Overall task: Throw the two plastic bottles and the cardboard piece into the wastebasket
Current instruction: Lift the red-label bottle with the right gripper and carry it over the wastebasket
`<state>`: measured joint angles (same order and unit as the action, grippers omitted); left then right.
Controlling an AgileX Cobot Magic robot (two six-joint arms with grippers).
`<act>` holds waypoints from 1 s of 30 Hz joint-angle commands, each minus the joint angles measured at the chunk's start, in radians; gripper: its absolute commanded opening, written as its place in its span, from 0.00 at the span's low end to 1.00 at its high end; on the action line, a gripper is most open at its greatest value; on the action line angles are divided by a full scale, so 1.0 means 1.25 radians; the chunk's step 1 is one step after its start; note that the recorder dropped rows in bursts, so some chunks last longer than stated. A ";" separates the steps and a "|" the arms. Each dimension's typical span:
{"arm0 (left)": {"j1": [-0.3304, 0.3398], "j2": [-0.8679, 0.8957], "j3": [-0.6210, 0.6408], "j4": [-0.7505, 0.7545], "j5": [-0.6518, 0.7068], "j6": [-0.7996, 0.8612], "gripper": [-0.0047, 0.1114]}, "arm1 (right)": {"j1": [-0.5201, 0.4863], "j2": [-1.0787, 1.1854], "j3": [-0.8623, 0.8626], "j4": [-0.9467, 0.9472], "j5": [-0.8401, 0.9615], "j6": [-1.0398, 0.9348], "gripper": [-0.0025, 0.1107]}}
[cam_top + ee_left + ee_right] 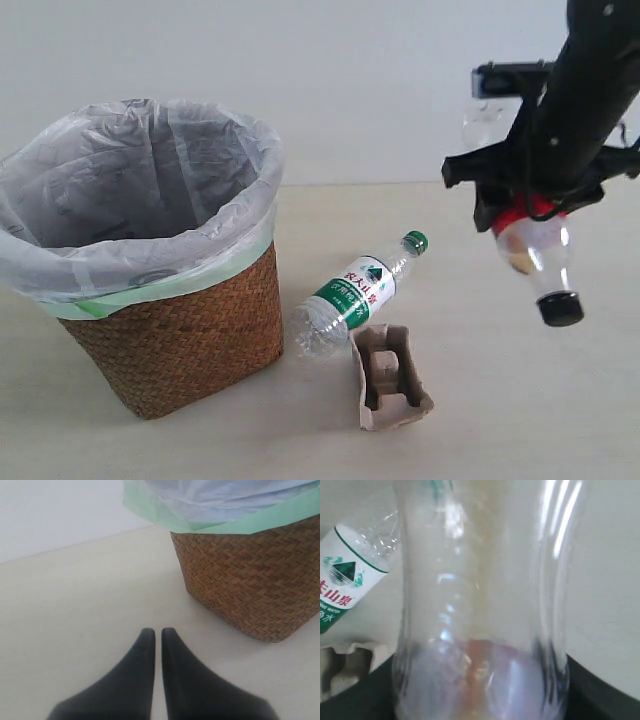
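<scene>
My right gripper (528,205) hangs in the air at the right, shut on the red-label bottle (538,255), whose black cap (559,308) points down. In the right wrist view this clear bottle (485,600) fills the frame between the dark fingers. The green-label bottle (355,292) lies on the table beside the wastebasket (175,335), also seen as a green-label bottle (347,587) from the right wrist. The cardboard piece (390,378) lies just in front of it. My left gripper (155,632) is shut and empty, well above the table near the wicker wastebasket (250,585).
The wastebasket's white bag liner (140,190) folds over the rim with a pale green band (235,520). A pale wall stands behind the table. Bare tabletop (520,400) lies to the right of the cardboard piece.
</scene>
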<state>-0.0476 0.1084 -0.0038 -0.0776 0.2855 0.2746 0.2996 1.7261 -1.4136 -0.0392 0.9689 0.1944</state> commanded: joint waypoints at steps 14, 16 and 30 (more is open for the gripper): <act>0.002 -0.002 0.003 -0.007 -0.007 -0.008 0.07 | -0.114 -0.163 0.007 -0.421 0.202 0.176 0.02; 0.002 -0.002 0.003 -0.007 -0.007 -0.008 0.07 | -0.112 -0.161 0.007 -0.399 0.202 0.186 0.02; 0.002 -0.002 0.003 -0.007 -0.007 -0.008 0.07 | -0.112 -0.141 0.108 -0.349 0.087 0.201 0.02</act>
<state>-0.0476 0.1084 -0.0038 -0.0776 0.2855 0.2746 0.1618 1.5340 -1.2964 -0.5121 1.1600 0.4313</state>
